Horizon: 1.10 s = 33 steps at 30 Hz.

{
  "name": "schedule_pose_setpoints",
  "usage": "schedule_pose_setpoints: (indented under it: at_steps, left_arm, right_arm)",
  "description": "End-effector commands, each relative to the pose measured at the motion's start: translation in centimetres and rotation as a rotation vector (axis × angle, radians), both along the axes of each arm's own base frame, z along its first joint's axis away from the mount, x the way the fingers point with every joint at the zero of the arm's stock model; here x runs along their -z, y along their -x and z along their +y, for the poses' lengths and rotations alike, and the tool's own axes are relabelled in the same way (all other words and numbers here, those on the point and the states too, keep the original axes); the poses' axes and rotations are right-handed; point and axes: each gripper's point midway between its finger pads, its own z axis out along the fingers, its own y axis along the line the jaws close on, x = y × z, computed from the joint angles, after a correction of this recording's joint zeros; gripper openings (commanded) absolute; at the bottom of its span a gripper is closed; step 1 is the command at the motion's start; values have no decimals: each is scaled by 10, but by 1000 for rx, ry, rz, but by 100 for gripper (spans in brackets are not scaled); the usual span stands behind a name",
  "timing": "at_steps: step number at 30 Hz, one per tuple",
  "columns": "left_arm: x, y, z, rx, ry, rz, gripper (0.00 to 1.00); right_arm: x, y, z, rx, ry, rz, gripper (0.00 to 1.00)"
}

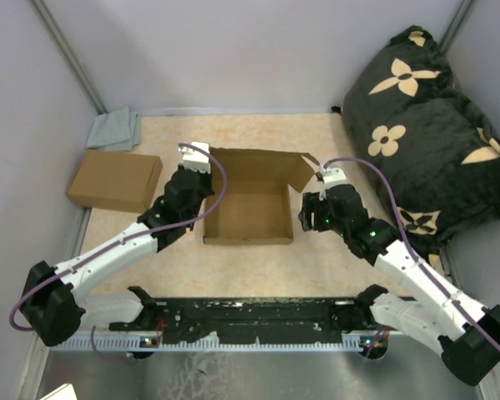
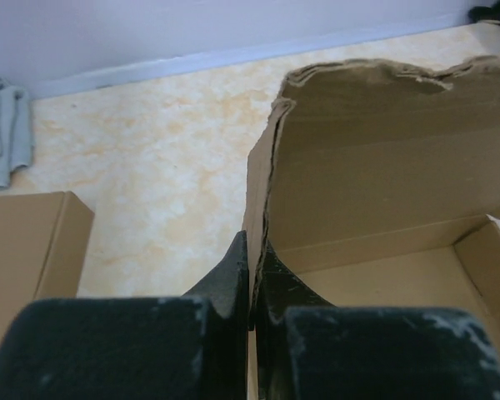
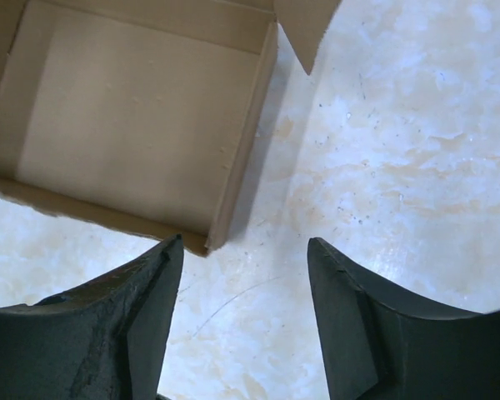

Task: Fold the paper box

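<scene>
The paper box (image 1: 248, 200) sits mid-surface (image 1: 317, 267) between the two arms. It stands as a shallow open tray, with the tall back flap up at the far side. The left end effector (image 2: 252, 254) is clamped tight on the left side flap of the box's raised lid, one finger inside and one outside. The right end effector (image 3: 246, 250) is partly open, hovering just off the box's near right corner and touching nothing. Off to the left there's a closed cardboard box (image 1: 115, 180) with a grey cloth (image 1: 115, 129) behind it. A flowery dark pillow (image 1: 425, 117) sits far right.
</scene>
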Motion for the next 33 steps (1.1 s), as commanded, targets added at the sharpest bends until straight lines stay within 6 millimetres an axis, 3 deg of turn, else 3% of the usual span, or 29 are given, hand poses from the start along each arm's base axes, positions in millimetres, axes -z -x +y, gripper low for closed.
schedule_pose_setpoints:
  at_steps: [1,11,19,24,26,30,33]
  left_arm:
    - [-13,-8,17,-82,-51,-148,0]
    - [15,2,13,-31,10,-138,0]
    - [11,5,12,-14,24,-143,0]
    - [9,6,9,0,32,-136,0]
    - [9,6,8,8,34,-131,0]
    - [13,8,6,19,41,-113,0]
    - [12,10,1,46,71,-101,0]
  right_arm:
    - [-33,-18,2,11,21,-93,64]
    - [-49,-60,-5,78,105,-172,69]
    - [-53,-90,-7,95,172,-265,69]
    - [-63,-106,4,64,116,-368,67]
    - [-64,-109,11,43,85,-383,63]
    - [-59,-108,27,-29,51,-344,37]
    - [-58,-103,36,-67,14,-312,25]
